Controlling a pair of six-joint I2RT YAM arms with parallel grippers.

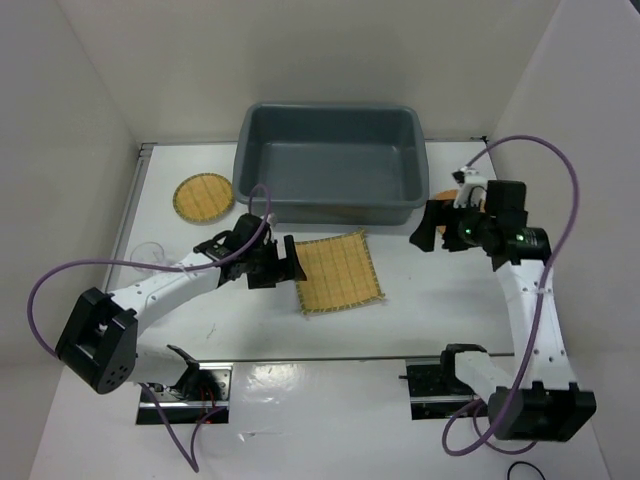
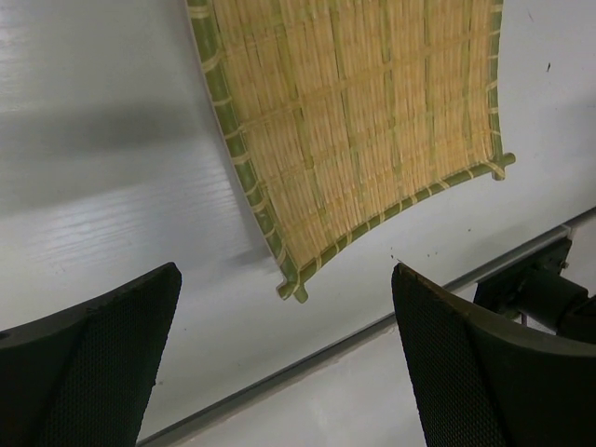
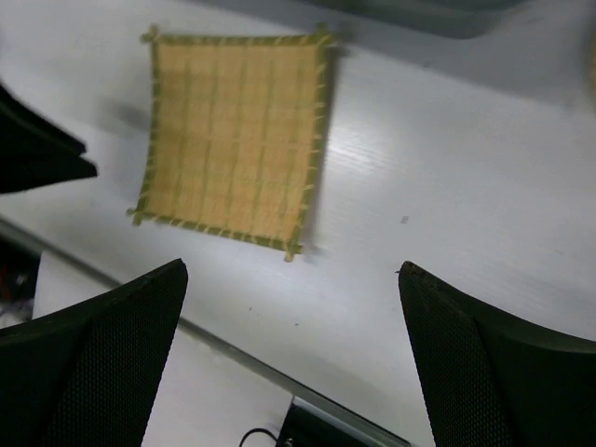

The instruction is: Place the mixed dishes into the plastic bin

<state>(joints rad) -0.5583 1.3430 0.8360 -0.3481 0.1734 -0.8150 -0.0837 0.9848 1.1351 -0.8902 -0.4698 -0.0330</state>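
Observation:
The square yellow woven mat (image 1: 338, 272) (image 2: 354, 121) (image 3: 233, 140) lies flat on the white table in front of the grey plastic bin (image 1: 327, 107). My left gripper (image 1: 293, 262) (image 2: 284, 317) hovers open at the mat's left edge, with nothing between its fingers. My right gripper (image 1: 428, 226) (image 3: 291, 317) hangs open above the table to the right of the mat, also holding nothing. A yellow round disc with a dark rim (image 1: 204, 197) rests left of the bin. An orange disc (image 1: 445, 195) peeks out behind the right gripper. A faint clear glass (image 1: 148, 256) seems to stand by the left arm.
White walls enclose the table on the left, back and right. A metal strip (image 1: 320, 358) runs along the near edge, with both arm bases mounted below it. Purple cables loop off each arm. The bin holds nothing that I can see.

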